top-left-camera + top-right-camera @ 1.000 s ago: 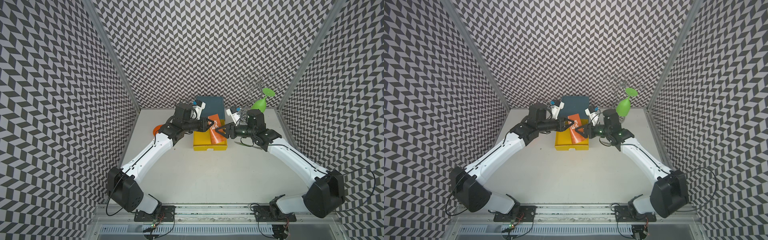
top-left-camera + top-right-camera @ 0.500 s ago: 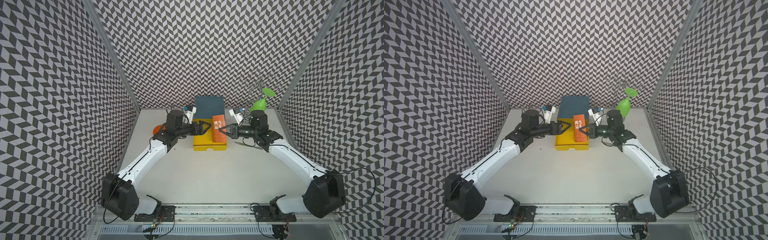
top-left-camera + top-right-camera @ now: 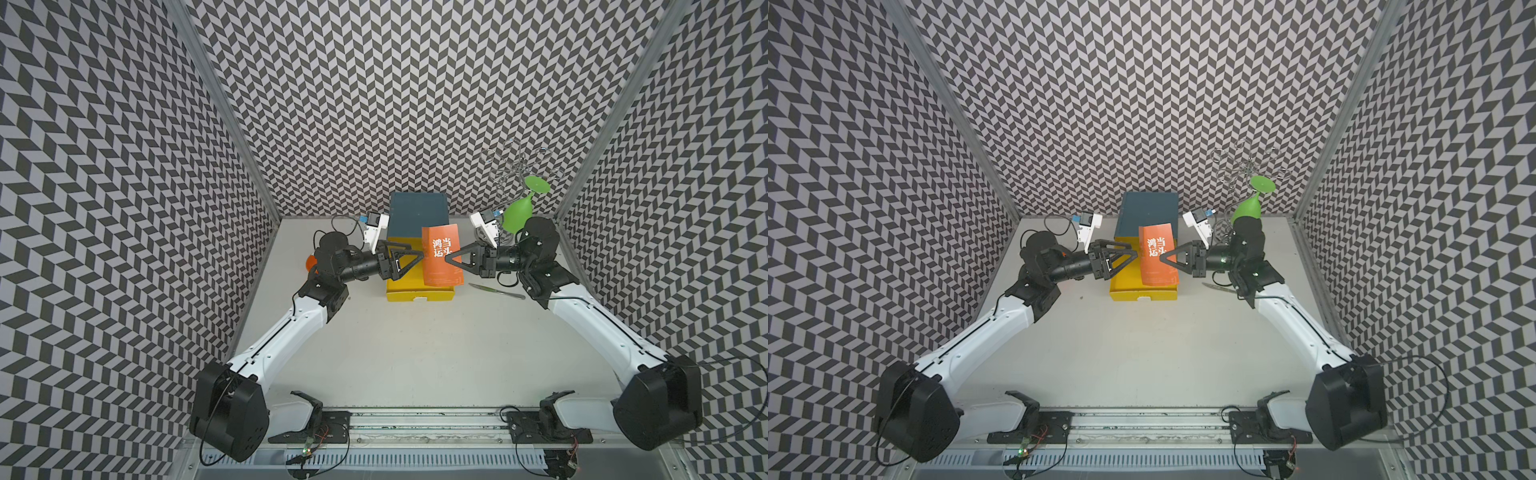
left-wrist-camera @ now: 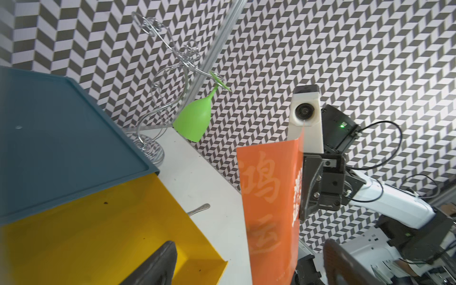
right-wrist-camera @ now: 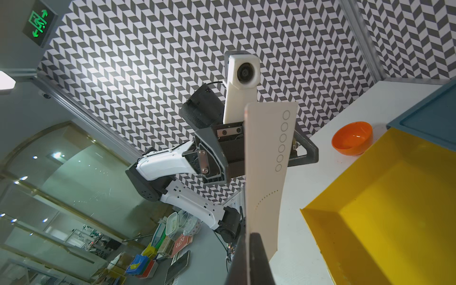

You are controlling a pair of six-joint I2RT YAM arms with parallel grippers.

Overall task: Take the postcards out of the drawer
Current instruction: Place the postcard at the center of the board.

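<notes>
Right gripper [image 3: 448, 260]: closed tight on the right-hand edge of the orange postcard [image 3: 441, 257], seen in both top views [image 3: 1163, 257]. In the right wrist view its fingertips [image 5: 249, 259] pinch the card's near edge.

Left gripper [image 3: 409, 262]: jaws spread wide and holding nothing. It is level with the card and faces the right gripper across it [image 3: 1125, 264]. The card's left edge stands at the mouth of the jaws; whether a finger touches it cannot be told.

Orange postcard: one card with white Chinese characters on its face [image 3: 1158, 253] and a pale back with a row of small circles [image 5: 269, 148]. It is held in the air, standing nearly on edge [image 4: 269, 197] and slightly bowed. It is over the right part of the drawer [image 3: 417, 291] and clear of the drawer floor.

Drawer: yellow and pulled out toward the arms [image 3: 1142, 293], with its interior open to both wrist views [image 4: 98, 234] [image 5: 394, 209].

Cabinet [image 3: 417, 210]: teal-blue, at the back of the table [image 3: 415, 353], with the drawer projecting from it.

Other items:
- An orange bowl [image 5: 351, 138] on the table behind the left arm.
- A green glass [image 3: 517, 210] hanging upside down from a wire rack [image 3: 519, 162] in the far right corner.
- A metal utensil [image 3: 496, 290] lying flat beside the drawer, under the right arm.
</notes>
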